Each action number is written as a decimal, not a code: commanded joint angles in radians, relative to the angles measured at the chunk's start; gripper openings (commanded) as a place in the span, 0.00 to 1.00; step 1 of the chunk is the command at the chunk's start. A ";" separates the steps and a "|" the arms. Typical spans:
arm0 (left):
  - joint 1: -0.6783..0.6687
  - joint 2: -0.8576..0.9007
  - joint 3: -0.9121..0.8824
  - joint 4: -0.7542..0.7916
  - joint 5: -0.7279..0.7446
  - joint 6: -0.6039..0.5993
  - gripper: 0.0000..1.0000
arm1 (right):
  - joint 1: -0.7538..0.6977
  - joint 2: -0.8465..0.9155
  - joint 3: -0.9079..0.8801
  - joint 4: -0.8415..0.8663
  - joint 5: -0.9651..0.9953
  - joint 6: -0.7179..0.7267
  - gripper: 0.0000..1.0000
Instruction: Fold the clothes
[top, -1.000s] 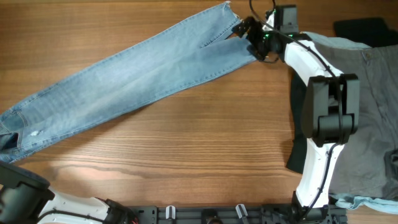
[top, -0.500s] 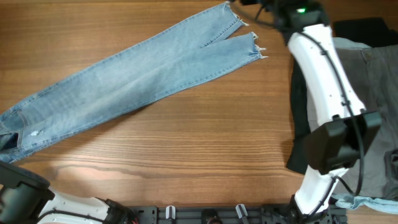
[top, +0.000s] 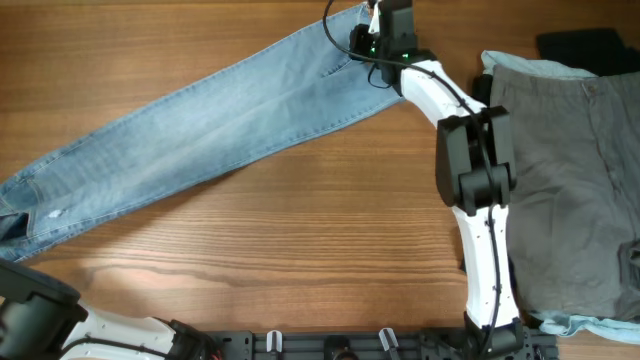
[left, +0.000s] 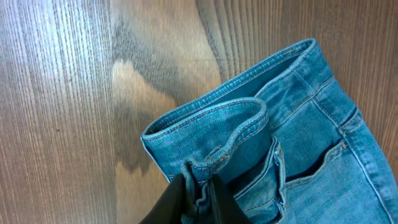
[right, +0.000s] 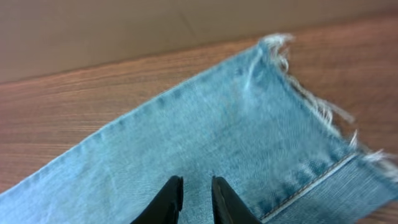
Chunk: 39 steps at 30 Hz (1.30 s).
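Jeans (top: 200, 130) lie flat and slantwise across the table (top: 330, 230), with the waistband at the lower left edge and the frayed hems at the top, right of centre. Both legs run side by side, light blue and lightly creased.

At the waist end the left gripper (left: 196, 202) is clamped on the waistband (left: 211, 118). Its dark fingers pinch a bunched fold of the band, which stands up in a loop off the wood. A stitched pocket (left: 323, 168) shows just beside that fold.

At the far end the right gripper (right: 194, 198) is moving above the upper leg, just short of the hem (right: 311, 99), whose white threads trail onto the wood. Its jaws stand nearly together with a thin strip of denim showing between them. They have no cloth pinched.

Grey-khaki trousers (top: 570, 180) are spread on the right side of the table, well apart from the jeans, with the right arm (top: 470, 170) reaching past their left edge. A pale blue cloth (top: 590, 323) peeks from under them, and a black garment (top: 585, 45) lies at the top right corner
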 joint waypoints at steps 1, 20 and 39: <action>0.002 0.010 0.005 0.032 -0.021 -0.002 0.12 | 0.004 0.083 0.003 0.005 -0.005 0.067 0.20; -0.003 0.009 0.005 0.013 -0.070 0.081 0.16 | -0.024 -0.175 0.003 -0.988 0.341 0.179 0.04; -0.008 0.009 0.005 -0.012 -0.058 0.080 0.20 | -0.280 -0.496 -0.260 -1.266 -0.030 0.130 0.36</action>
